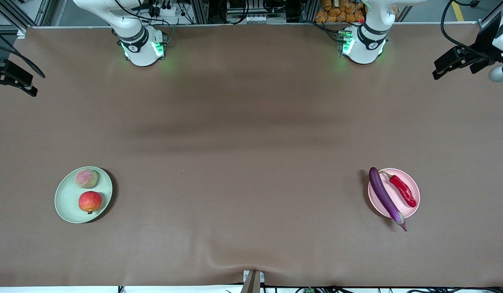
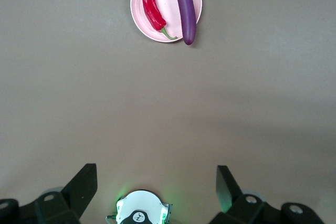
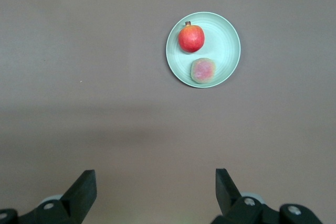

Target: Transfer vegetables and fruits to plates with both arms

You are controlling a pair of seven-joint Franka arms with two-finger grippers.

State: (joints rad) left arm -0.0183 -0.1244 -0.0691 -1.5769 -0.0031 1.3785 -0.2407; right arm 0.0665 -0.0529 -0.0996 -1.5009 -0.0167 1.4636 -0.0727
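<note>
Front view: both arms pulled up high, bases and upper links show; grippers themselves in sight near the top corners here. Mint plate (image 1: 83,195) sits toward the right arm's end of the table, carrying the blush-green fruit (image 1: 86,178) and, nearer the camera, the red-orange fruit (image 1: 90,202). Pink plate (image 1: 410,188) toward the left arm's end, with chili (image 1: 403,190) lying inside it and eggplant (image 1: 385,197) laid across the rim edge, stem tip overhanging onto the brown cloth (image 1: 251,142).

Left wrist view: left gripper (image 2: 157,182) hangs high over bare cloth, jaws spread wide, nothing between them. Pink plate, chili, eggplant all in sight well below.

Right wrist view: right gripper (image 3: 156,184) likewise spread wide and empty, high over cloth. Mint plate w/ both fruits in view.

Your read: all four items look plated, job prob. complete, both arms waiting.

Risks: eggplant rests half off the rim — can't tell how stable from up here; a bump to the table or cloth could roll it off. Round fruits untethered on a shallow plate; any plate nudge sends them rolling.
</note>
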